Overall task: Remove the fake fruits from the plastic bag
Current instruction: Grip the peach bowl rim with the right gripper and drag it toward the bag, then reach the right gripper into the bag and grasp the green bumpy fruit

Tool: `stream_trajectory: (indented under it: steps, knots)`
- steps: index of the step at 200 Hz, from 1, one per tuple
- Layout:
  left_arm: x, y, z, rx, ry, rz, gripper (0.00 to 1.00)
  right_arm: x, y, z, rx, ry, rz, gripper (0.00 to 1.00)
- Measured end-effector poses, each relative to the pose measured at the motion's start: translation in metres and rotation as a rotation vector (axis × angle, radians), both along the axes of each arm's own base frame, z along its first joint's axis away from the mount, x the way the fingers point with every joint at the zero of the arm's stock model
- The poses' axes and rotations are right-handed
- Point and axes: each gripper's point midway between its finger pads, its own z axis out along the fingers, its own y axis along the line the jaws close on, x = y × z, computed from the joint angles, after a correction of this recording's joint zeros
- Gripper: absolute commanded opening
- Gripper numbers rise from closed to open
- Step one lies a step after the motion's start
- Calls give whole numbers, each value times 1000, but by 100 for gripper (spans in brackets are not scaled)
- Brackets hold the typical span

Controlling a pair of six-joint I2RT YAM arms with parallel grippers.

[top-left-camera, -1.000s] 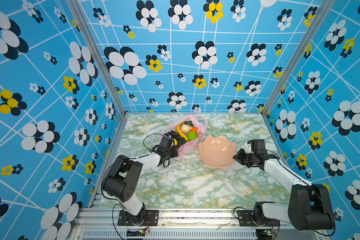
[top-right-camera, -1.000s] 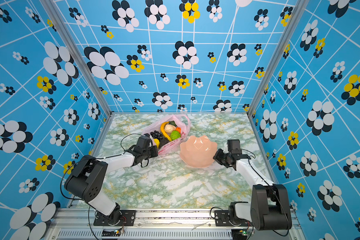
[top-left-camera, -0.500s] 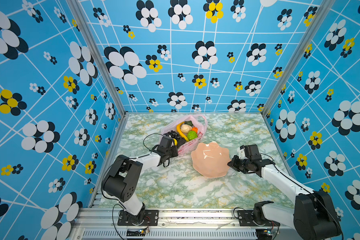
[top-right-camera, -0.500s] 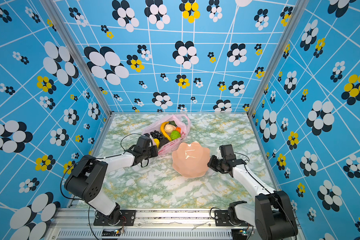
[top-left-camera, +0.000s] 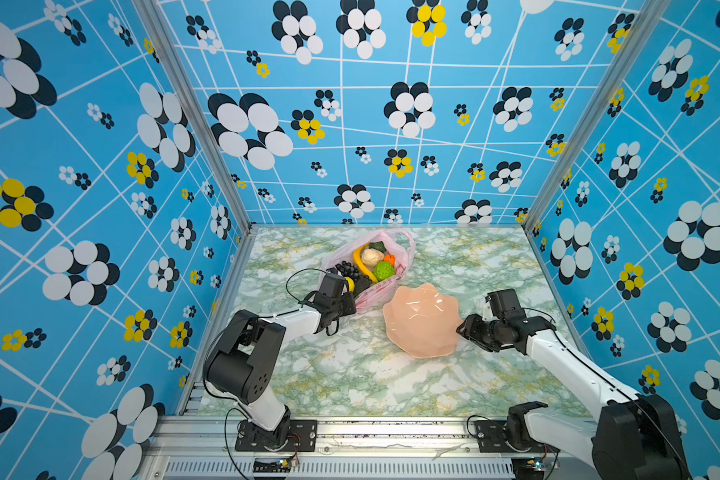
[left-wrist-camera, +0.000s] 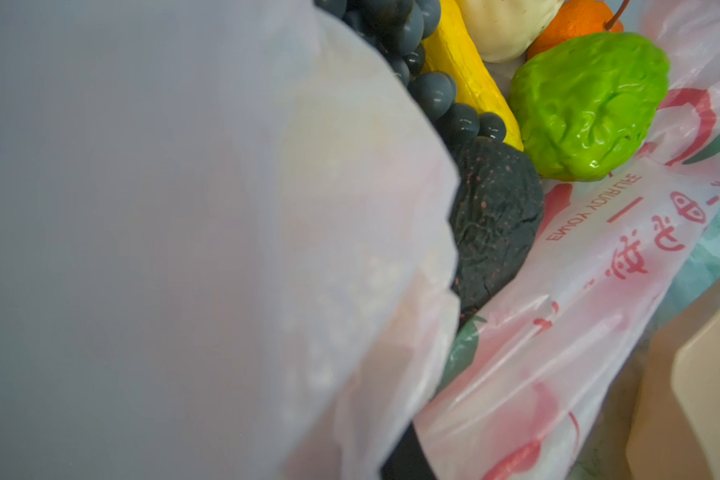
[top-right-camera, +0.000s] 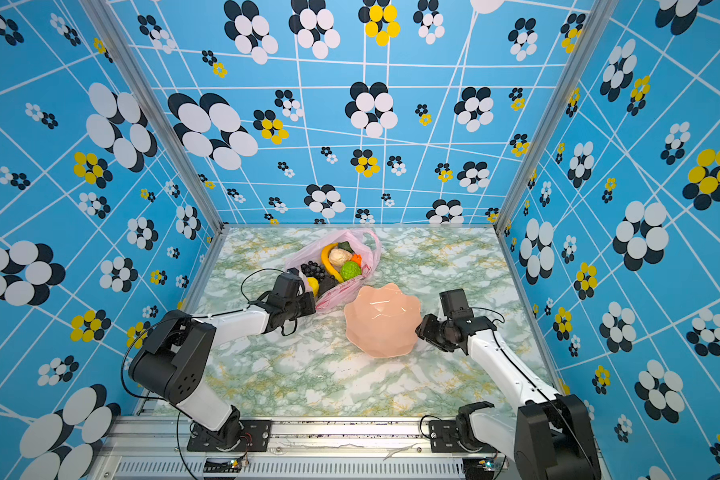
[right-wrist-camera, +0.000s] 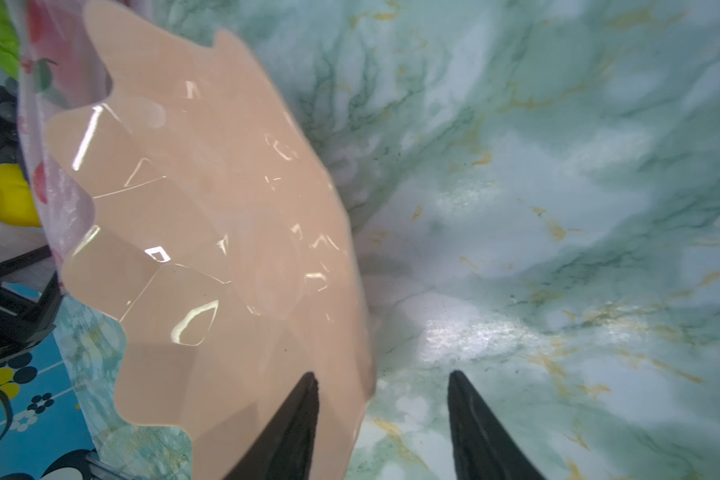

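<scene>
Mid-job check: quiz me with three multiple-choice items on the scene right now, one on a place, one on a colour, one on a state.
1. Where is the dish?
A. on the table, next to the bag
B. inside the bag
C. held up in the air

2. What colour is the bumpy fruit beside the banana?
A. red
B. green
C. blue

3. How do the jaws of the right gripper stand?
A. shut on the dish
B. shut on the banana
C. open

Answers:
1 A: both top views show it resting on the marble by the bag.
2 B: the left wrist view shows it bright green.
3 C: the right wrist view shows a clear gap between them.
</scene>
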Motion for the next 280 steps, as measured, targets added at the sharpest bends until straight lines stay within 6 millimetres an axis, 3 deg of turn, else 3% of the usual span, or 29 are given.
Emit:
stream_trajectory:
  steps: [32,57,103,136,236,280]
  knots:
    - [-4,1,-5,-32,3,28,7,32,39,74,-29,-185,90,61]
    - [-11,3,-11,-60,18,49,7,57,76,91,-49,-228,149,62]
    - [-8,3,-9,-101,22,79,7,106,147,79,-92,-217,231,65]
    - [-8,3,-10,-121,34,97,7,139,179,71,-99,-228,219,71]
    - [-12,0,-19,-154,76,121,8,224,225,32,-127,-209,95,74]
    - [-12,1,-16,-156,70,122,8,231,220,1,-207,-149,66,76]
